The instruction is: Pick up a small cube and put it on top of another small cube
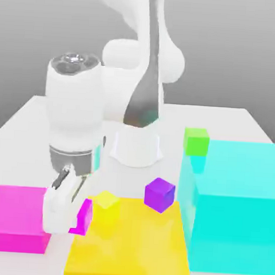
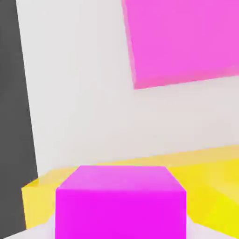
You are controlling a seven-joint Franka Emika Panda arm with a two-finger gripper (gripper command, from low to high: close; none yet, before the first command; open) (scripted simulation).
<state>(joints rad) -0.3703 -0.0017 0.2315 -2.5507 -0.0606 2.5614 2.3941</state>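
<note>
The small magenta cube (image 1: 83, 216) sits between my gripper's (image 1: 70, 219) fingers, which are shut on it. The near white finger (image 1: 56, 210) hides most of the cube's left part in the exterior view. In the hand view the magenta cube (image 2: 120, 203) is close up. A small yellow cube (image 1: 107, 208) stands just to the exterior view's right of the held cube, on the corner of a large flat yellow block (image 1: 133, 248). Yellow surfaces (image 2: 214, 186) lie beneath and around the held cube in the hand view.
A large flat magenta block (image 1: 14, 218) (image 2: 186, 42) lies at the exterior view's left. A small purple cube (image 1: 160, 194) rests at the yellow block's far edge. A tall cyan block (image 1: 239, 203) stands right, with a small green cube (image 1: 196, 141) on top of it. The arm's white base (image 1: 136, 146) stands behind.
</note>
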